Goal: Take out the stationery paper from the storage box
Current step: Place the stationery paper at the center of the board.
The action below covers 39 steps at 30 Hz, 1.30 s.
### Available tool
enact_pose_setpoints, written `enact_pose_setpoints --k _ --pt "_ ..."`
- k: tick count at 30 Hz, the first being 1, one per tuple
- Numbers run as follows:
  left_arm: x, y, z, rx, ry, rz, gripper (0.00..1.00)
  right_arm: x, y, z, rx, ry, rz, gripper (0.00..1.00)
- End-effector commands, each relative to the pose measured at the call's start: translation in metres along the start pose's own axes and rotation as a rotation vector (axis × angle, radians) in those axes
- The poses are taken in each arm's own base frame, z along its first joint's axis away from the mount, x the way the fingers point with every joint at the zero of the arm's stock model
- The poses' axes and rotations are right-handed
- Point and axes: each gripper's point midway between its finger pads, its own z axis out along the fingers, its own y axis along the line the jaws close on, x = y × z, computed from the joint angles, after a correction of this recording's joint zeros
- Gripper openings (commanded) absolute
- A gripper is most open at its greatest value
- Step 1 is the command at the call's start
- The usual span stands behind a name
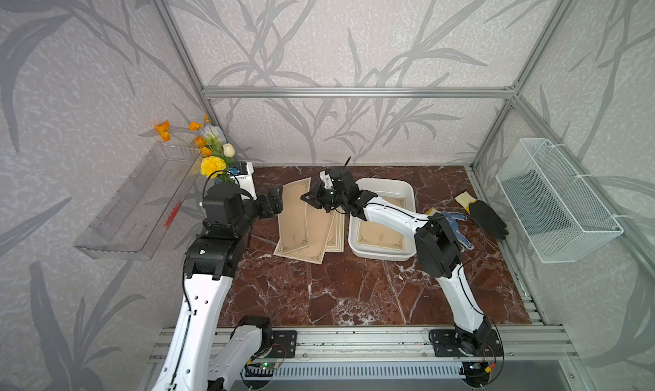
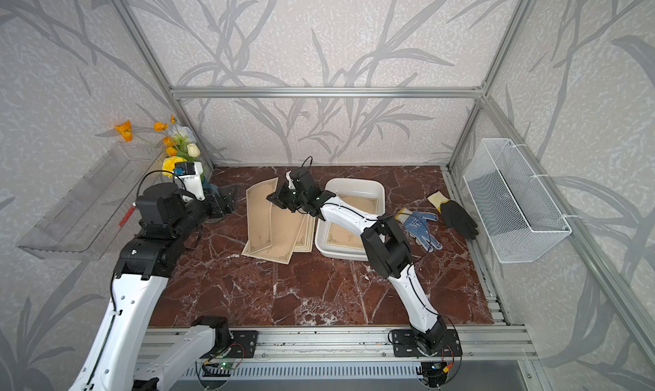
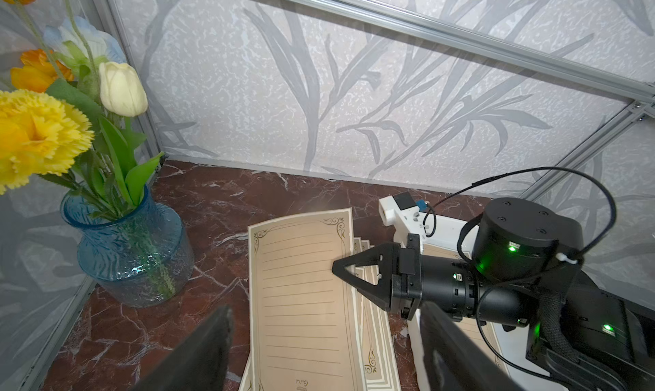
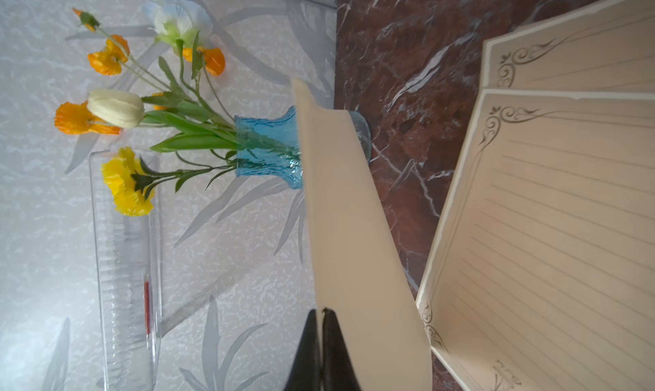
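My right gripper (image 1: 307,198) (image 4: 322,313) is shut on the long edge of one sheet of stationery paper (image 1: 295,212) (image 4: 347,230). It holds that sheet tilted up over a fanned pile of several sheets (image 1: 320,238) on the marble table, left of the storage box (image 1: 408,191). The left wrist view shows the shut tips (image 3: 336,265) pinching the sheet (image 3: 301,300). At least one sheet (image 1: 381,235) lies inside the white box, partly hidden by the right arm. My left gripper (image 1: 275,204) (image 3: 326,350) stands open just left of the raised sheet, with nothing between its fingers.
A blue glass vase of flowers (image 1: 212,159) (image 3: 131,247) stands in the back left corner, close behind the left arm. A blue-dotted glove (image 1: 457,222) and a black glove (image 1: 487,217) lie right of the box. A wire basket (image 1: 556,201) hangs on the right wall, a clear shelf (image 1: 134,208) on the left.
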Motion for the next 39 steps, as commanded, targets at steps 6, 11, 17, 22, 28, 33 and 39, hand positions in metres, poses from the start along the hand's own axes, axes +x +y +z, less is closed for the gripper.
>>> enact_pose_setpoints --k 6,11,17,22,28,33,39 --pt "-0.005 -0.001 -0.007 0.003 -0.016 -0.009 0.82 -0.012 -0.068 0.003 0.218 -0.009 -0.019 0.00" --pt "-0.003 -0.001 -0.004 0.010 -0.006 -0.016 0.82 -0.014 -0.093 -0.005 0.336 -0.022 -0.055 0.01" --pt "-0.001 0.000 -0.002 0.004 -0.001 -0.020 0.82 -0.019 -0.106 -0.015 0.428 -0.017 -0.078 0.29" --pt "-0.002 0.002 -0.005 -0.009 -0.005 -0.015 0.83 -0.020 -0.095 -0.032 0.476 -0.012 -0.106 0.52" --pt "0.000 0.004 -0.004 -0.022 0.007 -0.002 0.83 -0.027 -0.069 -0.067 0.507 -0.076 -0.193 0.58" --pt "0.016 -0.006 0.014 0.045 0.099 -0.024 0.82 -0.031 -0.029 -0.098 0.495 -0.097 -0.313 0.58" --pt "0.042 -0.028 0.050 0.170 0.308 -0.114 0.75 -0.043 -0.016 -0.159 0.641 -0.136 -0.503 0.59"
